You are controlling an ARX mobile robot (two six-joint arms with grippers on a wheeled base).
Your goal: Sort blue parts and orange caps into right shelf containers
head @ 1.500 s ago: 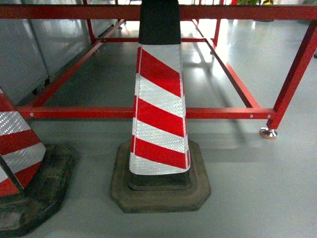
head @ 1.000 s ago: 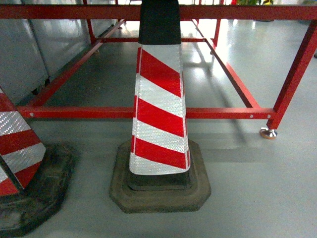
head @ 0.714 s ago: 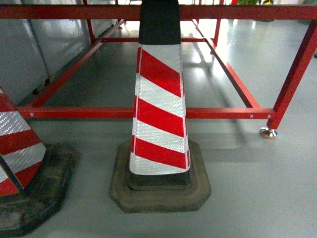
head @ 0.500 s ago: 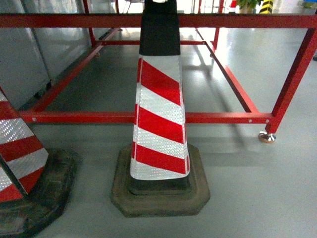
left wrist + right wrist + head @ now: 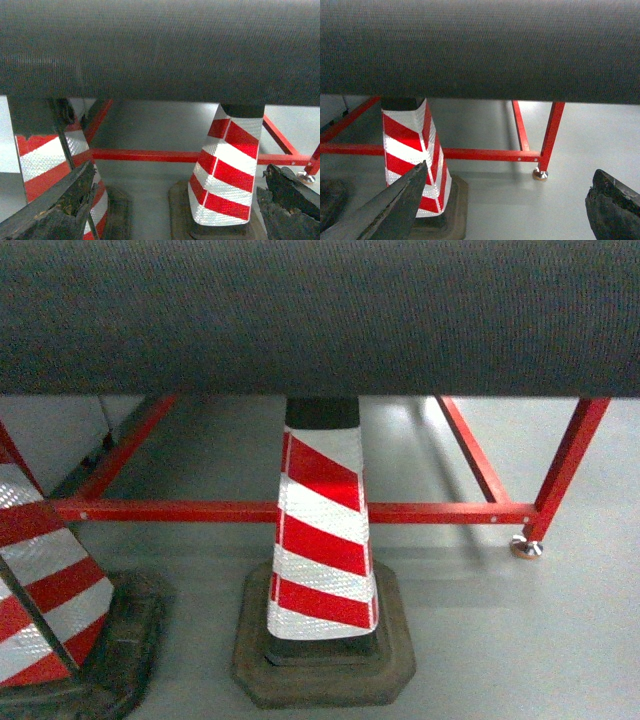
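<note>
Grey glossy floor, head view: red-white striped rubber-based traffic cone (image 5: pixel 322 540) stands before red steel frame (image 5: pixel 300 511); dark textured band (image 5: pixel 320 315) above cone blocks sight.

Left wrist: left gripper (image 5: pixel 175 205) spread, empty.

Right wrist: right gripper (image 5: pixel 507 210) spread, empty.

Blue crates unseen; likely approach step, next find shelf.

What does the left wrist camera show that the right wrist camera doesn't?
Only the left wrist view shows a second striped cone at its left, plus the open left gripper. Only the right wrist view shows the open right gripper and the red frame's upright leg in full, down to its foot. Both share the dark textured band across the top, the middle striped cone, the red frame's crossbar and grey floor.
</note>
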